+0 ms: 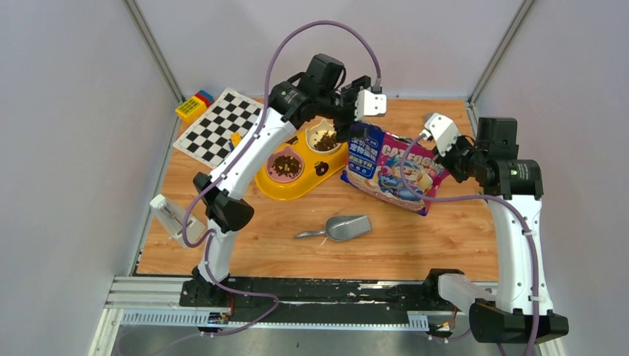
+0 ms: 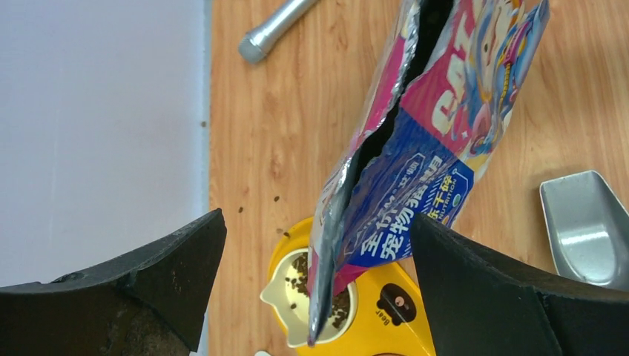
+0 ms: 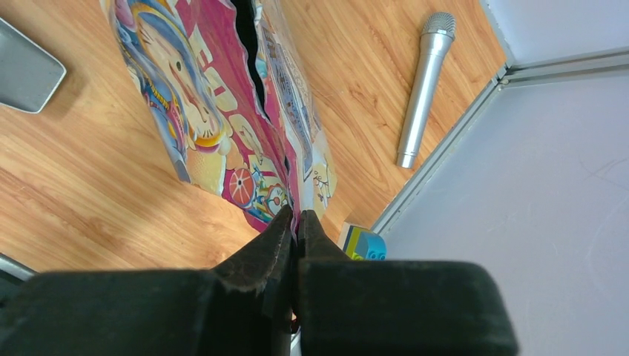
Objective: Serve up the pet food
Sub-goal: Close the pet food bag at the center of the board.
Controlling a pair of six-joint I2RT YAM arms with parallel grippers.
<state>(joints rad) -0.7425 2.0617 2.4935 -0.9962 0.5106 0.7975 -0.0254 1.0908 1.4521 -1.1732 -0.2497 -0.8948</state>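
Right hand [image 3: 297,222] clamps the bag [image 3: 215,111], left hand [image 2: 317,217] gapes wide; bag partly hides the pet food [image 2: 300,273].

Right pincer [image 3: 297,225] pinches the cat-food bag [image 3: 200,111].

The cat-food bag [image 2: 415,170] runs off the top edge of the left wrist view, and its mouth is a dark slit whose contents cannot be made out. The bag covers part of the yellow feeder [image 2: 412,330], which the bottom edge also cuts, so only some of the kibble [image 2: 299,276] in one bowl shows. The grey scoop [image 2: 586,230] is cropped by the right edge and the microphone [image 2: 271,33] by the top. The left claw [image 2: 317,219] has both fingers cut off at the bottom. In the right wrist view, a coloured block [image 3: 363,243] sits half hidden behind the right claw [image 3: 297,216]. From above, the left arm [image 1: 256,144] covers the feeder's far rim.
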